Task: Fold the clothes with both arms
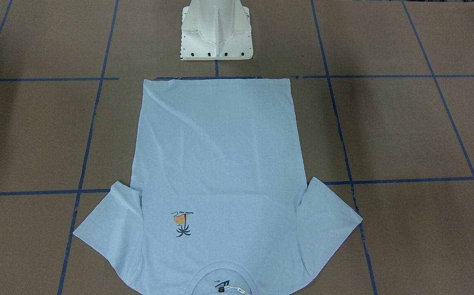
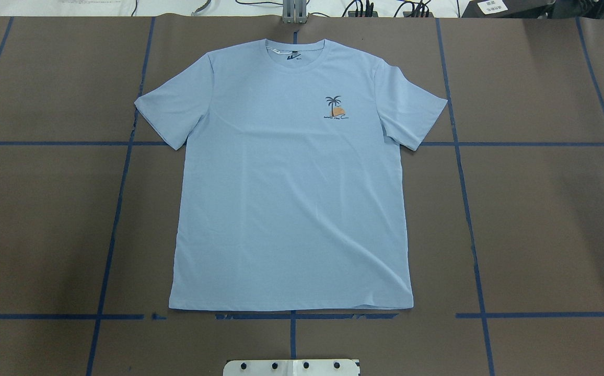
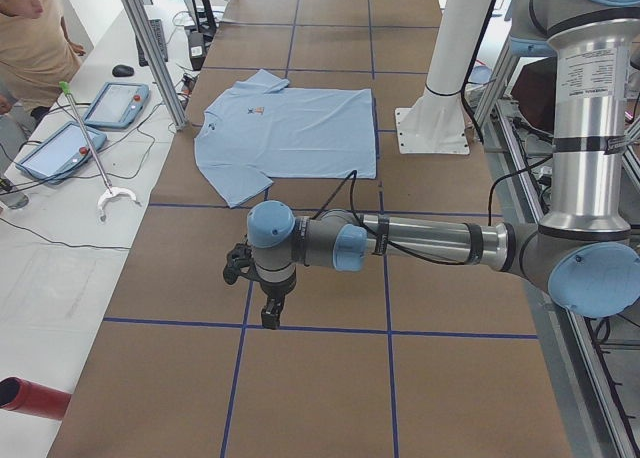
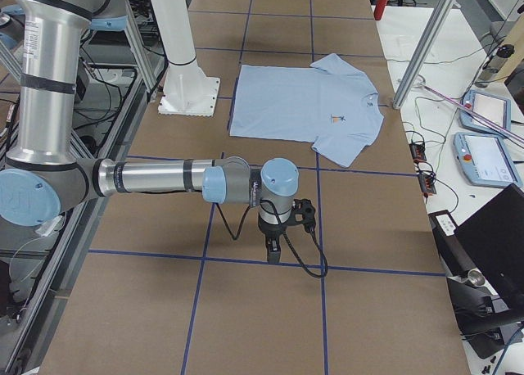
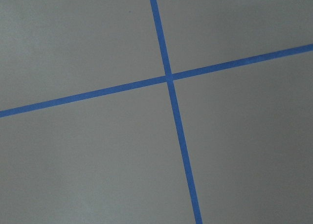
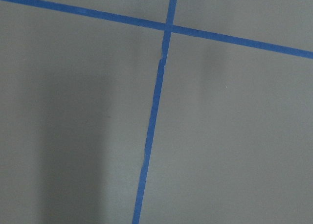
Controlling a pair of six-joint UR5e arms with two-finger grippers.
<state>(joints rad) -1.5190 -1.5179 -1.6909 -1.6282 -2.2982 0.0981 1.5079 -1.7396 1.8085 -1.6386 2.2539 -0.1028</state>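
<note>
Left gripper (image 3: 268, 313) and right gripper (image 4: 274, 252) are hanging over the table (image 3: 330, 378) at opposite ends, both open; the T-shirt (image 2: 291, 177) is lying flat midway, at their 3 and 9 o'clock, collar (image 2: 295, 52) pointing to 12, neither gripper looking nearer.

You have one light blue T-shirt (image 2: 291, 183) on one worktop (image 2: 542, 209), two robot arms, the left arm (image 3: 430, 243) and the right arm (image 4: 155, 178), two black pincers, the left pincer (image 3: 270, 317) and the right pincer (image 4: 273, 255), one white pedestal base (image 1: 216, 32), two teach pendants, a near pendant (image 3: 58, 150) and a far pendant (image 3: 115, 105), and one person (image 3: 35, 38).
</note>
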